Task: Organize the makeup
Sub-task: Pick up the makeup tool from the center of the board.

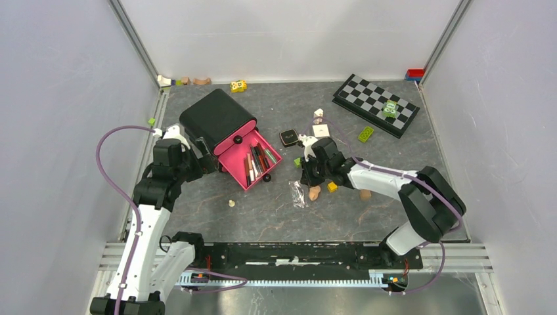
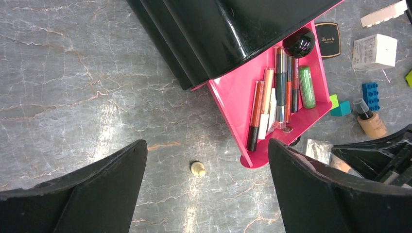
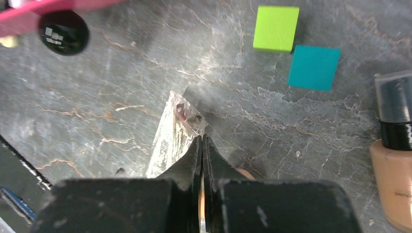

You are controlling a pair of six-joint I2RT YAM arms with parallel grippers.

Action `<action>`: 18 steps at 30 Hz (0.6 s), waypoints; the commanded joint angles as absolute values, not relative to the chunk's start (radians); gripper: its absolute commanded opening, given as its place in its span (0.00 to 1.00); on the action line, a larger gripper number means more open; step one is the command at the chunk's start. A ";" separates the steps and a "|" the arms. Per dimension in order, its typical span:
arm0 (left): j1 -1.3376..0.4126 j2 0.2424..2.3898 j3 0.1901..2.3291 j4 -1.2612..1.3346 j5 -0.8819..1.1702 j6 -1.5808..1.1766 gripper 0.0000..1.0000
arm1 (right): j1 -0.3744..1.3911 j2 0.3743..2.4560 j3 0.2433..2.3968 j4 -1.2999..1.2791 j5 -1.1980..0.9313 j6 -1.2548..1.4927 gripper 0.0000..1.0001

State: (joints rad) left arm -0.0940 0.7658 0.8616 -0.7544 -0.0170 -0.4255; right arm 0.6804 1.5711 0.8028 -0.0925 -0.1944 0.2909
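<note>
A black box (image 1: 215,118) has its pink drawer (image 1: 253,159) pulled out, holding makeup pencils (image 2: 266,104), a brush and a green tube (image 2: 306,86). My left gripper (image 2: 206,145) hangs open over bare table beside the drawer, above a small cream piece (image 2: 197,168). My right gripper (image 3: 201,138) is shut, its tips pinched on the edge of a clear plastic packet (image 3: 170,131) lying on the table. A foundation bottle (image 3: 394,145) lies to its right. A black compact (image 1: 288,137) sits behind the right gripper (image 1: 309,177), and a peach sponge (image 1: 315,192) lies near it.
Green (image 3: 276,28) and teal (image 3: 314,67) blocks lie just beyond the right gripper. A white cube (image 2: 374,51) and a blue brick (image 2: 370,94) lie near the compact. A chessboard (image 1: 374,104) lies at the back right, with small toys along the back wall (image 1: 238,85).
</note>
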 commanded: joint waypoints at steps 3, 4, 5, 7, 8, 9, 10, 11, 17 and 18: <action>-0.099 0.763 0.867 -0.731 -0.006 -0.412 1.00 | 0.678 1.448 0.823 -0.039 -0.195 0.315 0.00; -0.098 0.762 0.867 -0.731 -0.006 -0.412 1.00 | 0.678 1.434 0.827 -0.041 -0.188 0.320 0.00; -0.098 0.760 0.867 -0.732 -0.006 -0.413 1.00 | 0.678 1.419 0.830 -0.043 -0.183 0.326 0.00; -0.099 0.759 0.867 -0.732 -0.006 -0.413 1.00 | 0.678 1.395 0.838 -0.042 -0.180 0.334 0.00; -0.098 0.759 0.867 -0.732 -0.007 -0.413 1.00 | 0.678 1.384 0.845 -0.044 -0.178 0.337 0.00; -0.099 0.758 0.867 -0.732 -0.006 -0.413 1.00 | 0.678 1.377 0.855 -0.052 -0.169 0.338 0.00; -0.097 0.758 0.867 -0.731 -0.006 -0.413 1.00 | 0.679 1.368 0.870 -0.065 -0.153 0.336 0.00; -0.099 0.758 0.867 -0.731 -0.006 -0.413 1.00 | 0.681 1.363 0.883 -0.073 -0.143 0.332 0.00; -0.099 0.758 0.867 -0.732 -0.005 -0.414 1.00 | 0.685 1.358 0.993 -0.116 -0.135 0.324 0.00; -0.099 0.758 0.867 -0.731 -0.005 -0.414 1.00 | 0.688 1.362 1.011 -0.116 -0.140 0.327 0.00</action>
